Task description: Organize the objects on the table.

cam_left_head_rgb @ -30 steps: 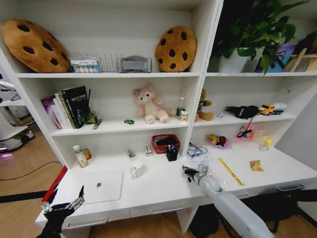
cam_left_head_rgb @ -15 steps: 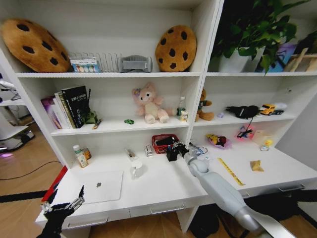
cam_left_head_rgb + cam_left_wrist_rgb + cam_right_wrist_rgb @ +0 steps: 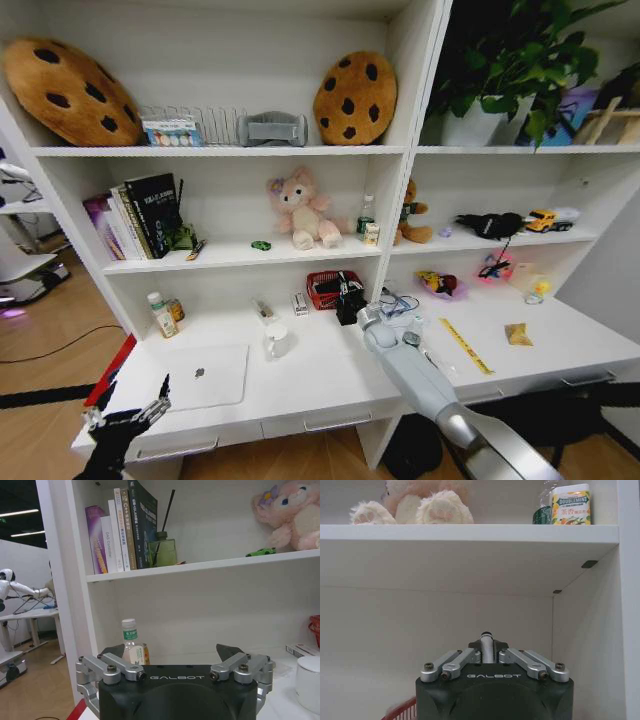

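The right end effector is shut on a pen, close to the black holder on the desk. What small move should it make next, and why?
Probably lower it a little, straight down. The right end effector grips the pen and hangs just above the black holder, beside the red basket, so a short descent should seat the pen before opening. The left end effector waits open at the desk's left corner.

Right pincer (image 3: 343,287) moved from table front to pen holder (image 3: 347,311).
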Robot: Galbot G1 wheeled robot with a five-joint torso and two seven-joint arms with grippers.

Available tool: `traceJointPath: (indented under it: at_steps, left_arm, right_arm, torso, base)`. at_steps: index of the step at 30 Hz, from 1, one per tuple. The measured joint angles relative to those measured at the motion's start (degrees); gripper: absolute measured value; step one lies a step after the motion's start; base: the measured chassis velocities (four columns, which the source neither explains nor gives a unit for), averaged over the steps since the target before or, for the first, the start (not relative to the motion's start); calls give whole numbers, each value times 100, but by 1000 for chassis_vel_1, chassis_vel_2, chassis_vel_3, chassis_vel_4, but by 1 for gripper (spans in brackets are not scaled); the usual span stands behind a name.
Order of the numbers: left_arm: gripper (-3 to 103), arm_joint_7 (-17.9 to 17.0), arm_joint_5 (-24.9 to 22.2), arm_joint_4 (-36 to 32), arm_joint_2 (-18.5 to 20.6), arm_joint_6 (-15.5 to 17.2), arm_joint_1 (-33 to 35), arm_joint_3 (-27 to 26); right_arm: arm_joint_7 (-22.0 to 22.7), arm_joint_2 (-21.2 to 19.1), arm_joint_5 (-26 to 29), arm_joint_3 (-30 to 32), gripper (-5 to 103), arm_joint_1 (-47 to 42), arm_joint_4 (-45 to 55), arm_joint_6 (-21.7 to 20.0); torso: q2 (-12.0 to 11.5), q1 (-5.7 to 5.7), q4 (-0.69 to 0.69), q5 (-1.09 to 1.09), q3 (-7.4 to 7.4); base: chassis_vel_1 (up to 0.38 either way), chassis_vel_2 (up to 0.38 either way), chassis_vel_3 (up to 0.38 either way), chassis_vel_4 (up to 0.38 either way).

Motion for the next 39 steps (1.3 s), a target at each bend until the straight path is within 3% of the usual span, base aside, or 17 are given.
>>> traceJointPath:
  at_steps: [2, 4, 7, 9, 13, 14, 15, 17, 20, 21, 24, 26, 28, 31, 35, 37, 39]
  left_arm:
    - [100, 0, 0, 0, 0, 0, 0, 0]
    - [100, 0, 0, 0, 0, 0, 0, 0]
    - [100, 0, 0, 0, 0, 0, 0, 0]
    - [100, 0, 0, 0, 0, 0, 0, 0]
    - [100, -1, 0, 0, 0, 0, 0, 0]
    - [100, 0, 0, 0, 0, 0, 0, 0]
    - [100, 0, 0, 0, 0, 0, 0, 0]
    - [100, -1, 0, 0, 0, 0, 0, 0]
    - [100, -1, 0, 0, 0, 0, 0, 0]
    - [100, -1, 0, 0, 0, 0, 0, 0]
    - [100, -1, 0, 0, 0, 0, 0, 0]
    - [100, -2, 0, -1, 0, 0, 0, 0]
    - [100, -2, 0, 0, 0, 0, 0, 0]
    - [100, -2, 0, -1, 0, 0, 0, -1]
    - [100, -2, 0, 0, 0, 0, 1, 0]
    - [100, -2, 0, 1, 0, 0, 0, 0]
    - [100, -1, 0, 0, -1, 0, 0, 0]
  right_arm:
    - [5, -22, 6, 30, 8, 0, 3, -106]
    - [102, 16, 26, 97, 18, 0, 6, -282]
    - [130, 67, 27, 105, 24, 3, -29, -301]
    - [142, 181, -28, 137, 40, 14, -146, -323]
    - [87, 194, -76, 178, 45, -17, -161, -322]
    - [70, 127, -25, 178, 56, -109, -3, -348]
    - [70, 127, -25, 178, 56, -109, -3, -348]
    - [-11, -83, 75, 188, 67, -319, 410, -388]
    - [-58, -210, 54, 240, 72, -448, 612, -349]
    - [-73, -289, 24, 283, 83, -540, 757, -324]
    - [-113, -523, 48, 362, 88, -743, 1167, -353]
    - [-34, -914, 295, 415, 97, -1151, 1953, -710]
    - [12, -968, 322, 426, 99, -1225, 2089, -766]
    - [672, -1471, 549, 652, 100, -2171, 3507, -1255]
    - [806, -1694, 603, 909, 100, -2696, 4162, -1270]
    - [937, -1849, 577, 1228, 100, -3212, 4636, -1292]
    - [1076, -1913, 422, 2098, 100, -4533, 5356, -1338]
  torso:
    - [0, 0, 0, 0, 0]
    - [0, -1, -2, -1, 0]
    - [0, -1, -2, 0, 0]
    - [0, -1, 1, 1, 0]
    - [0, 0, 1, 0, 0]
    - [0, 0, 1, 2, 0]
    - [0, 0, 1, 2, 0]
    - [0, -1, -1, 1, 0]
    - [0, -2, -1, 1, 0]
    - [0, -1, -1, 1, 0]
    - [0, -1, 1, 3, 0]
    - [0, -1, -3, 2, 0]
    - [0, -1, -2, 2, 0]
    - [0, -1, -2, 4, 0]
    - [1, -2, -1, 0, -1]
    - [1, -2, 1, 1, -1]
    - [1, -2, 0, 0, -2]
  base:
    - [0, 0, 0, 0]
    - [0, 0, 0, 0]
    - [0, 0, 0, 0]
    - [0, 0, 0, 0]
    - [0, 0, 0, 0]
    - [0, 0, 0, 0]
    - [0, 0, 0, 0]
    - [0, 0, 0, 0]
    - [0, 0, 0, 0]
    - [0, 0, 0, 0]
    - [0, 0, 0, 0]
    - [0, 0, 0, 0]
    - [0, 0, 0, 0]
    - [0, 0, 0, 0]
    - [0, 0, 0, 0]
    - [0, 0, 0, 0]
    - [0, 0, 0, 0]
